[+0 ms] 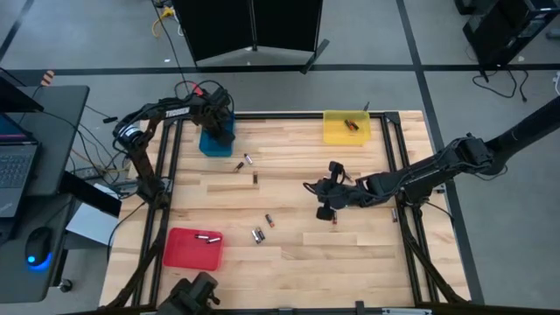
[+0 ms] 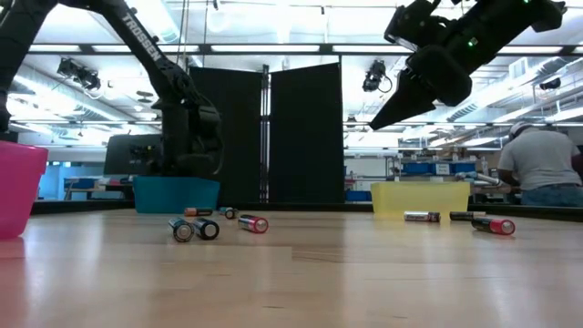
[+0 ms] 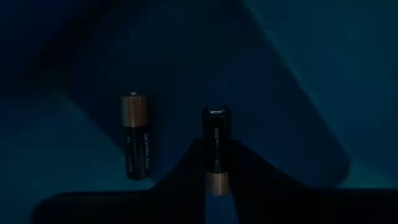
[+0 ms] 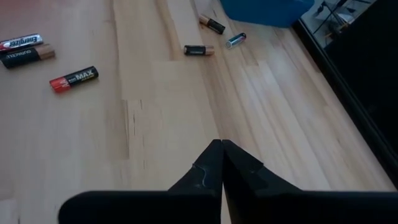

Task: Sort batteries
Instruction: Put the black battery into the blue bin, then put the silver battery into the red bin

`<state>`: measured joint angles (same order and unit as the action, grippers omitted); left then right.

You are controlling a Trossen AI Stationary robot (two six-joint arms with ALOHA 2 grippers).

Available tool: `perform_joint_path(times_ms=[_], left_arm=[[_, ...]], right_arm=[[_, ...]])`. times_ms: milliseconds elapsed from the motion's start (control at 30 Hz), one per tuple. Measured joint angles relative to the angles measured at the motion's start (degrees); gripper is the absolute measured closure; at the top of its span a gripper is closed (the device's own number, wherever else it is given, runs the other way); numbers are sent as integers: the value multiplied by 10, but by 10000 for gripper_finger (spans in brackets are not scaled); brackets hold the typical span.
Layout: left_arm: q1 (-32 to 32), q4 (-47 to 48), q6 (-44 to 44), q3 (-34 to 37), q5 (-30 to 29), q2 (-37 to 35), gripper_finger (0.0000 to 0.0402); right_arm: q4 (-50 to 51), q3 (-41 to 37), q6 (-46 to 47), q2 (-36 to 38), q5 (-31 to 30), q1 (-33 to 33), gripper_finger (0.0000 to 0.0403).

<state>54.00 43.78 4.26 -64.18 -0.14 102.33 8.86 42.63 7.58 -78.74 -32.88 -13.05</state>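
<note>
1. The left gripper point(image 3: 214, 177) sits down inside the blue plastic tray point(image 1: 216, 140), jaws clamped on a black, copper-ended battery point(image 3: 216, 146) whose long axis runs straight out between them.
2. A second copper-topped battery point(image 3: 137, 135) lies on the tray floor just beside the jaws, parallel.
3. The right gripper point(image 4: 221, 163), jaws shut and empty, hovers above the wooden table point(image 4: 155, 137), the loose batteries there lying well ahead of it.

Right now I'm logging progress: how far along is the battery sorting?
Partly done. Batteries already lie in the red tray and yellow tray. The left end effector holds a battery over the blue tray. Loose batteries remain on the table; the right end effector hovers shut.
</note>
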Motion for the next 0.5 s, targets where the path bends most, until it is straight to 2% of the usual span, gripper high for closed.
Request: perform_joint_path(times_ms=[267, 500], left_arm=[[-2, -1, 0, 0, 0, 1, 294], [-10, 2, 0, 0, -18, -3, 286]], right_arm=[[0, 0, 19, 0, 0, 16, 387], [-2, 0, 47, 0, 10, 37, 376]])
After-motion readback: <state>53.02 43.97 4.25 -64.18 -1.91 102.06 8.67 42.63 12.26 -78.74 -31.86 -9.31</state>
